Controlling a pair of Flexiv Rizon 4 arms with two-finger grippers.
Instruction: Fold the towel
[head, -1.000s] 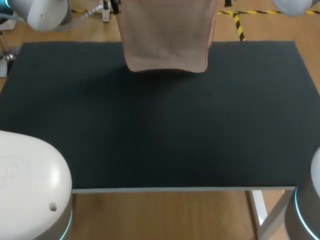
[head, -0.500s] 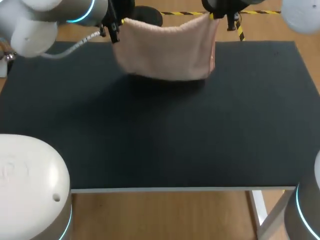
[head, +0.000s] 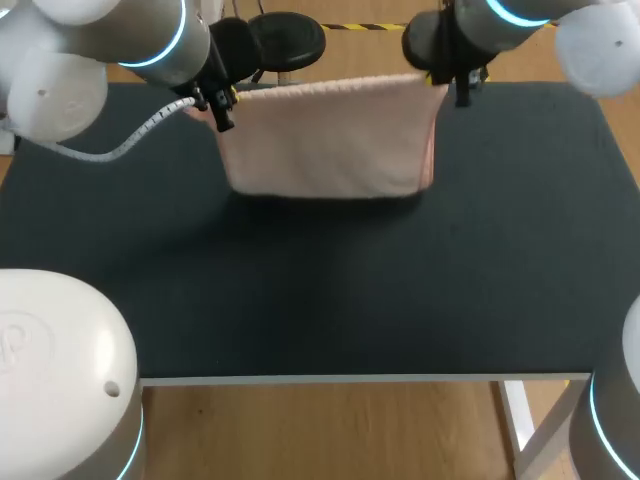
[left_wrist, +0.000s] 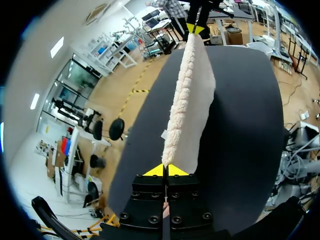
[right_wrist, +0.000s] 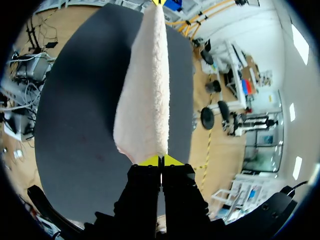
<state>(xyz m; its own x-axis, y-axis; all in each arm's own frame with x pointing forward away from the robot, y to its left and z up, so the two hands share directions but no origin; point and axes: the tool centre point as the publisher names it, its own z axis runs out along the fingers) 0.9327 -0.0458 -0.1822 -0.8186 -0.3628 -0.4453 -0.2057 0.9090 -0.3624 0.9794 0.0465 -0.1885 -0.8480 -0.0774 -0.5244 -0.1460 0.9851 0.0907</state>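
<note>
Over the table (head: 300, 290), my left gripper (left_wrist: 164, 170) and right gripper (right_wrist: 160, 161) pinch the towel's (head: 330, 140) top corners. Next, I'd lay it flat.

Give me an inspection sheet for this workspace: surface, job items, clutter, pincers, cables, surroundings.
Surface: dark, flat table.
Job's things: one pale pink towel, stretched by its top edge between both pincers and hanging over the table's far half. Cannot tell whether its lower edge touches the surface.
Clutter: nothing seen.
Pincers: left pincer shut on one top corner of the towel. Right pincer shut on the other.
Cables: white coiled cable loops from the left arm over the table's far left corner.
Surroundings: nothing seen reaching over the table.
</note>
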